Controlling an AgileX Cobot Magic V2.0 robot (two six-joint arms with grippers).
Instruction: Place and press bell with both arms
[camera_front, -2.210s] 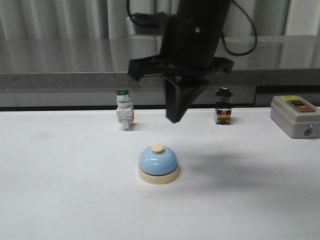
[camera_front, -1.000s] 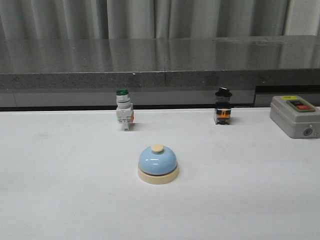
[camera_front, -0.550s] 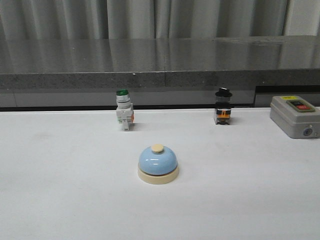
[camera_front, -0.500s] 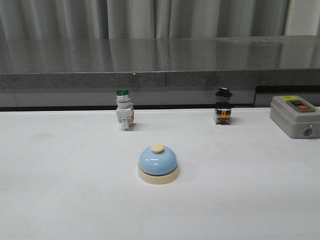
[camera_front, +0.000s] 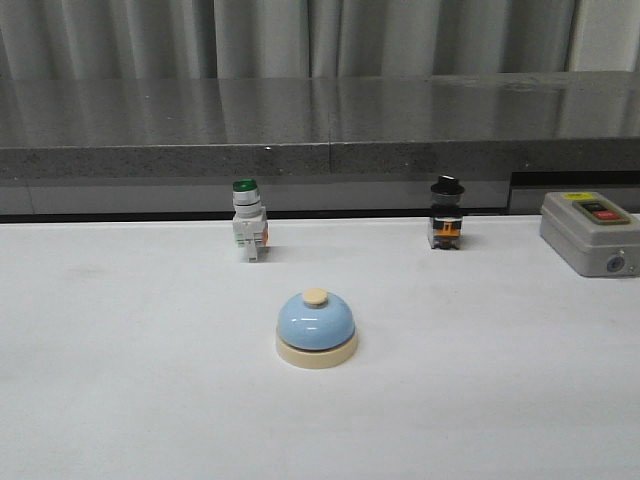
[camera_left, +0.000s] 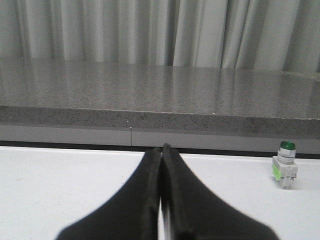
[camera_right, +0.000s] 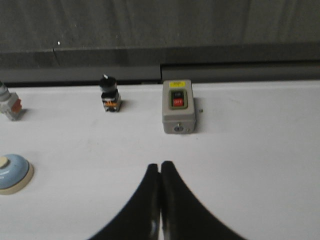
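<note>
The light-blue bell (camera_front: 316, 328) with its cream base and cream button stands upright on the white table, in the middle of the front view. Part of it also shows at the edge of the right wrist view (camera_right: 12, 172). Neither arm shows in the front view. My left gripper (camera_left: 161, 150) is shut and empty, well above the table and away from the bell, which its view does not show. My right gripper (camera_right: 160, 166) is shut and empty, to the right of the bell and apart from it.
A green-capped white switch (camera_front: 247, 220) and a black-capped switch (camera_front: 446, 214) stand at the back of the table. A grey box with red and black buttons (camera_front: 590, 232) sits at the back right. A dark grey ledge (camera_front: 320, 150) runs behind the table.
Several seconds ago a black arm hung above the bell in the front view; it has left that view. The bell has not moved.
</note>
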